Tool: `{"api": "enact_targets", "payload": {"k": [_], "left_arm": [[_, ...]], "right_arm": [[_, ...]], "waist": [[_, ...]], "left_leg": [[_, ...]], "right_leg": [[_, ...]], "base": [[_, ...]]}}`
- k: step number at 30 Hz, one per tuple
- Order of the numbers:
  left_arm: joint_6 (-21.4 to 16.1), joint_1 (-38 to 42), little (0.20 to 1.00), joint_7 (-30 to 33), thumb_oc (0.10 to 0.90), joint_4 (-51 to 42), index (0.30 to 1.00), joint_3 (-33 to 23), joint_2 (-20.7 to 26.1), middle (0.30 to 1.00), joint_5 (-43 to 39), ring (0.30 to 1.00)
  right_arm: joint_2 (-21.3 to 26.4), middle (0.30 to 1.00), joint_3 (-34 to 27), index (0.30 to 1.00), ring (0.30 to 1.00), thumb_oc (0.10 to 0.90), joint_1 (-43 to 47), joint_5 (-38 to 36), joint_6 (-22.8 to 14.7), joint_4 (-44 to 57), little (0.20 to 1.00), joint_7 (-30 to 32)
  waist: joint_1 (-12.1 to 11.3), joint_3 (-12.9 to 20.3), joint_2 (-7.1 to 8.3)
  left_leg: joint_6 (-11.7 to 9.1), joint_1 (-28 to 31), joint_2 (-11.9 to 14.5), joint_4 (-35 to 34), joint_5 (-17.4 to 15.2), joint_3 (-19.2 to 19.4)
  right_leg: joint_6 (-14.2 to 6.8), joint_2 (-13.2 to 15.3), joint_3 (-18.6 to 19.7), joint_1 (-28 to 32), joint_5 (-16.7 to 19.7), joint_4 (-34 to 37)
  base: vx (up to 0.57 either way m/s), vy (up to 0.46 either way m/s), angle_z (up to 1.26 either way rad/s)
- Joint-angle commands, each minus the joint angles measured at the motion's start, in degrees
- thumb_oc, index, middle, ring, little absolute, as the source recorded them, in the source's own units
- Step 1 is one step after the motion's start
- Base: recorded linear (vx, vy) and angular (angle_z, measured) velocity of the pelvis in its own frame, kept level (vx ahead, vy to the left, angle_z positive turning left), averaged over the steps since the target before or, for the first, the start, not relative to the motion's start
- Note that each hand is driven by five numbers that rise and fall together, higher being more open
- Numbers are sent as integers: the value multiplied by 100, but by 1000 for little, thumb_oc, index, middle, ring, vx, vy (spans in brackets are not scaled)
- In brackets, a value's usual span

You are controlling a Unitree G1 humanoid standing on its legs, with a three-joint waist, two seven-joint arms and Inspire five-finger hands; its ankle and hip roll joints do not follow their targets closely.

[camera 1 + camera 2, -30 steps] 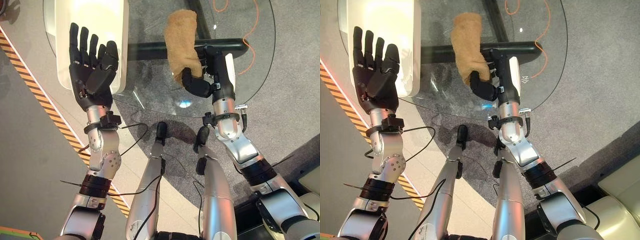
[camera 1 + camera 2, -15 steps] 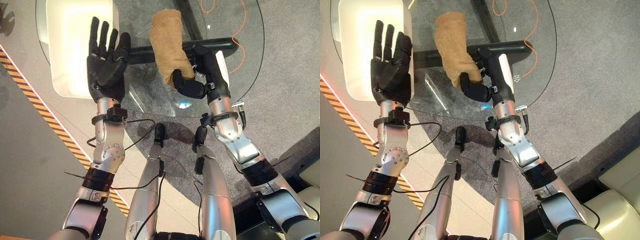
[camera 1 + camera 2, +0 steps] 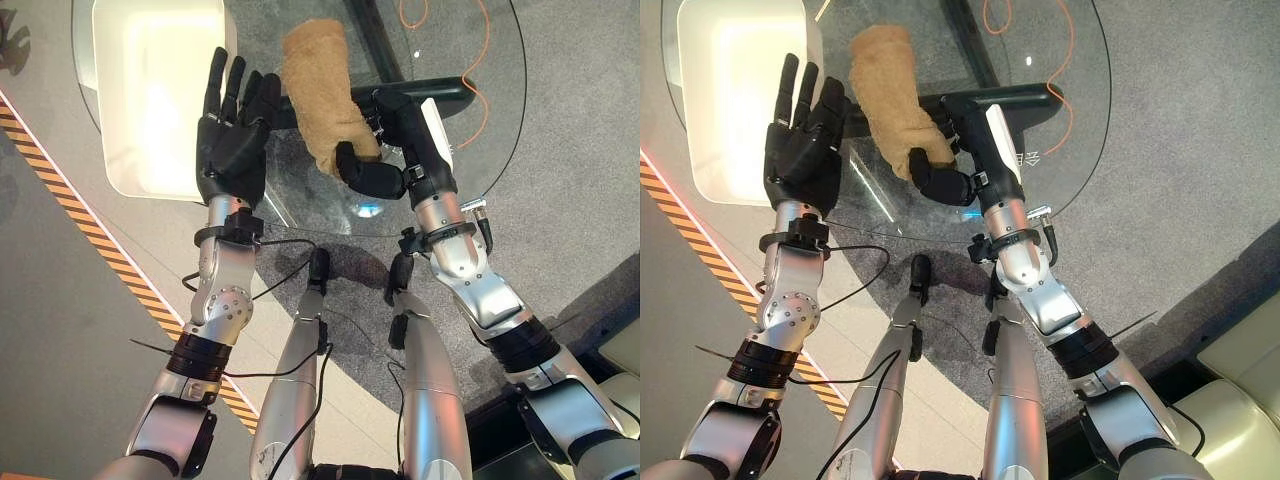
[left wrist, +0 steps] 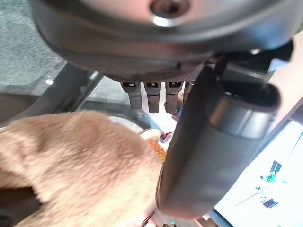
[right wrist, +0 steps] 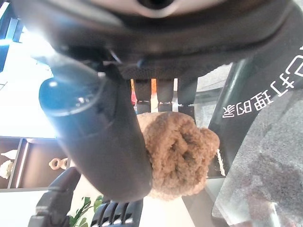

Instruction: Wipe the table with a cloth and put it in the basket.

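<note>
A tan fluffy cloth [image 3: 315,85] stands up over the round glass table [image 3: 480,130], and my right hand [image 3: 390,150] is shut on its lower end. The right wrist view has the cloth [image 5: 177,156] bunched between thumb and fingers. My left hand [image 3: 232,140] is open, fingers straight, palm inward, right beside the cloth's left edge; I cannot tell whether it touches. The cloth [image 4: 71,156] lies close by the palm in the left wrist view. A white basket [image 3: 150,100] sits on the table's left part, just left of my left hand.
Under the glass runs the table's dark base bar [image 3: 440,95]. An orange cable [image 3: 480,50] trails on the grey carpet at the far right. Yellow-black floor tape [image 3: 90,215] runs diagonally on the left.
My left hand has swung right from over the basket to the cloth's side. My right hand has carried the cloth a little to the left.
</note>
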State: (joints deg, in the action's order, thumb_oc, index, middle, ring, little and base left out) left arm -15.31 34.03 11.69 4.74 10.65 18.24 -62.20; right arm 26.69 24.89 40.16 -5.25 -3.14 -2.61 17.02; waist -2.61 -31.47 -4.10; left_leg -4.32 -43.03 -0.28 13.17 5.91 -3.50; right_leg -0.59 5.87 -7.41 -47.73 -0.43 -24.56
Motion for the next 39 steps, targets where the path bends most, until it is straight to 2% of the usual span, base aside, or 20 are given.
{"api": "enact_targets", "payload": {"k": [1, 10, 25, 38, 39], "left_arm": [[-192, 603, 900, -383, 800, -740, 900, -123, 27, 900, 44, 900], [-35, 728, 900, -621, 800, -754, 900, 0, 7, 900, -6, 900], [19, 773, 900, -570, 800, -797, 900, 60, -38, 900, 23, 900], [-148, 797, 900, -564, 800, -794, 900, 73, -57, 900, 111, 900], [-199, 807, 812, -544, 712, -794, 825, 73, -65, 825, 140, 825]], "right_arm": [[-283, 300, 46, 300, 300, 100, 964, -171, -967, 1616, 200, -108], [-324, 300, 167, 300, 300, 100, 1024, -226, -917, 1641, 200, -219], [-406, 300, 354, 300, 300, 100, 1080, -317, -828, 1721, 200, -461], [-422, 300, 412, 300, 300, 100, 1148, -364, -768, 1757, 200, -483], [-427, 300, 418, 300, 300, 100, 1145, -358, -771, 1749, 200, -479]], "waist": [[26, 168, -6], [31, 168, -2], [22, 168, 20], [18, 168, 27], [18, 168, 28]], "left_leg": [[278, 217, -366, -69, -185, 473], [263, 230, -359, -114, -165, 485], [257, 241, -362, -148, -146, 484], [245, 245, -361, -139, -155, 489], [244, 250, -362, -139, -155, 489]], "right_leg": [[-253, -257, -133, 437, -154, 389], [-255, -257, -150, 447, -147, 411], [-246, -281, -167, 460, -145, 437], [-250, -272, -180, 465, -148, 442], [-247, -274, -181, 471, -153, 440]], "base": [[0, 0, 0], [0, 0, 0], [0, 0, 0], [0, 0, 0], [0, 0, 0]]}}
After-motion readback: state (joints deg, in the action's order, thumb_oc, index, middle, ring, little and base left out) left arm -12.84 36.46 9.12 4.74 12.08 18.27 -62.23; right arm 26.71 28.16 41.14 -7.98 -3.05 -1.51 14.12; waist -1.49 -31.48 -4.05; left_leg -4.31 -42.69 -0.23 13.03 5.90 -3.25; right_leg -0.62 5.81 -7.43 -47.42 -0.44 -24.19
